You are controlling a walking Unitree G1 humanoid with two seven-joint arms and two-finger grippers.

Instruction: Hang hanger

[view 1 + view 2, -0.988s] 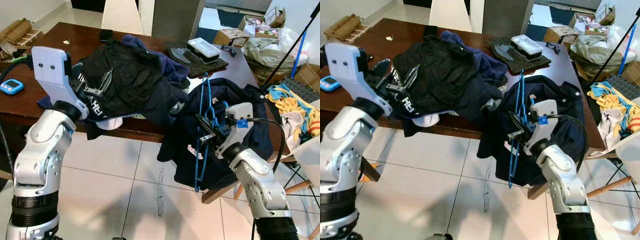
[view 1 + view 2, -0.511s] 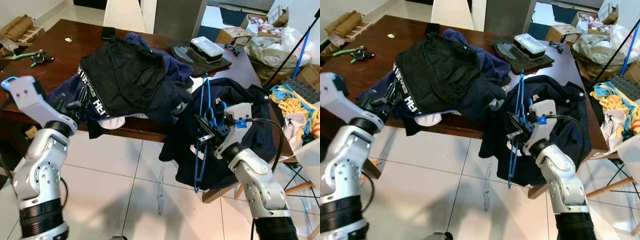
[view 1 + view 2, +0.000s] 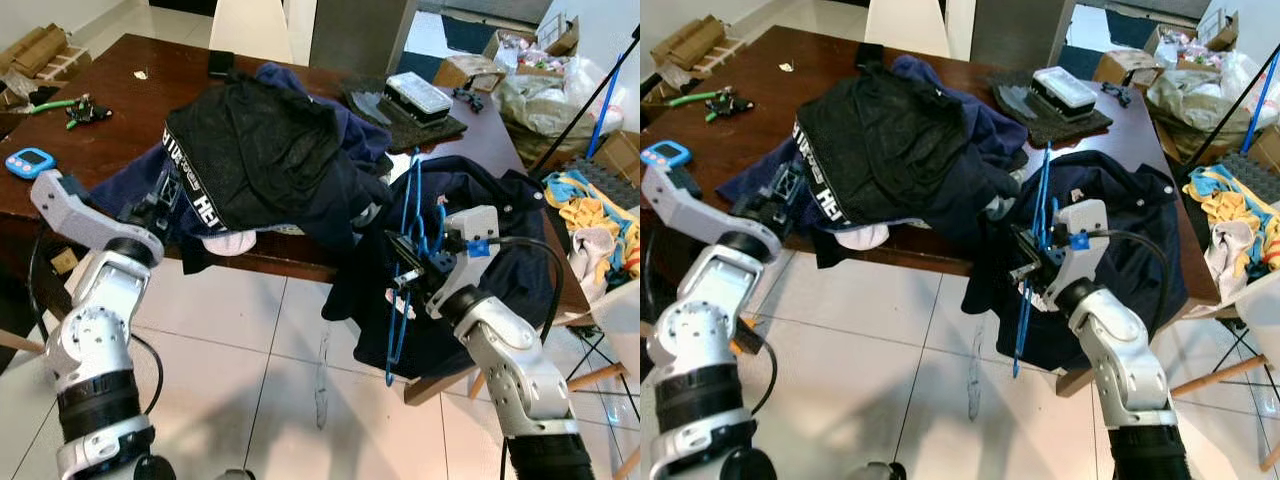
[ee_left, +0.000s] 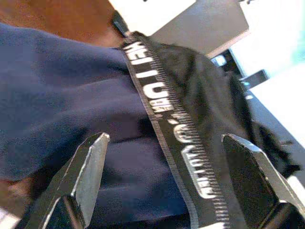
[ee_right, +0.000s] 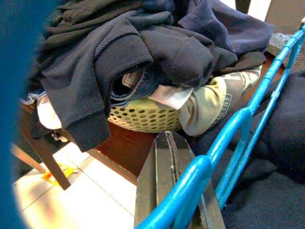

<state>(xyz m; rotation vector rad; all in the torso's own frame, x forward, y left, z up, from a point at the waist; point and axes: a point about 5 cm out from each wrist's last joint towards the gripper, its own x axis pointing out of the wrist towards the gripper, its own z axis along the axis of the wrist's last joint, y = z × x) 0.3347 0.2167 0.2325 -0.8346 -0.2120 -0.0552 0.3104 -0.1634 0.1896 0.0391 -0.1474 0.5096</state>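
Left eye view. Wooden table (image 3: 120, 110) bearing a heap of dark clothes (image 3: 270, 160); a dark navy garment (image 3: 490, 230) drapes over the table's near right corner. Right gripper (image 3: 405, 268) holds the blue hanger (image 3: 404, 290) upright in front of that garment, one end uppermost, lower end hanging below the table edge above the tiled floor. Left gripper (image 3: 160, 200) sits at the near left edge of the heap, beside a black waistband with white lettering (image 3: 195, 200).

Right eye view. Same layout. No rail or rack to receive the hanger can be made out, so the hanging itself is judged not yet done; the hanger is in hand only.

Left wrist view. Left gripper's fingers (image 4: 88, 164) stand wide apart with nothing between them, pointed at the lettered waistband and blue cloth beyond.

Right wrist view. Right gripper's fingers (image 5: 164, 176) are closed together on the blue hanger, whose bars run across them. Beyond: a yellow perforated basket (image 5: 143, 117) under piled clothing.

Status: hanger grasped; a place to hang it remains to be reached.
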